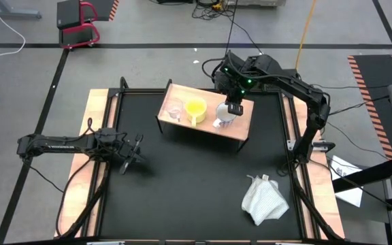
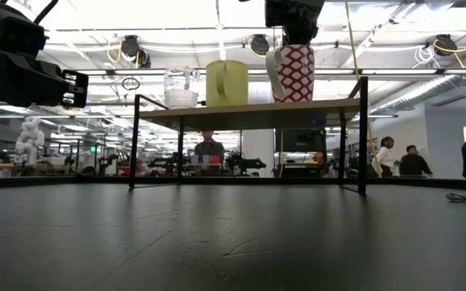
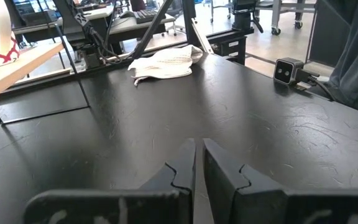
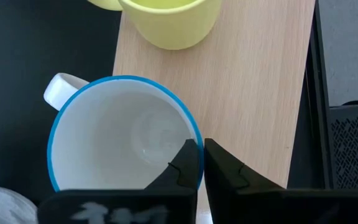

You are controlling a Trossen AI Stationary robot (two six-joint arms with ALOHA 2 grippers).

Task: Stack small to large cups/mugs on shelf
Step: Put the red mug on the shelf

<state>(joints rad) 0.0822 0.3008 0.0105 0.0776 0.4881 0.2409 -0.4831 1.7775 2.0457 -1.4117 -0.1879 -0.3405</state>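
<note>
White patterned mug (image 4: 123, 140) stands on the shelf (image 1: 240, 126), its rim pinched by the right gripper (image 4: 199, 163). Left gripper (image 3: 197, 163), jaws closed on nothing, waits over the table.

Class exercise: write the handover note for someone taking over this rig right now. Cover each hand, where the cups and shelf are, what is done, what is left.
Right hand: shut, above the rim of the white handled mug with red pattern and blue rim; a grip cannot be confirmed.
Left hand: shut, idle low over the black table's left side.
On the light wooden shelf, in a row: small clear glass cup, yellow handled mug, white mug.
Done: small to large order set.
Left: withdraw the right arm.
</note>
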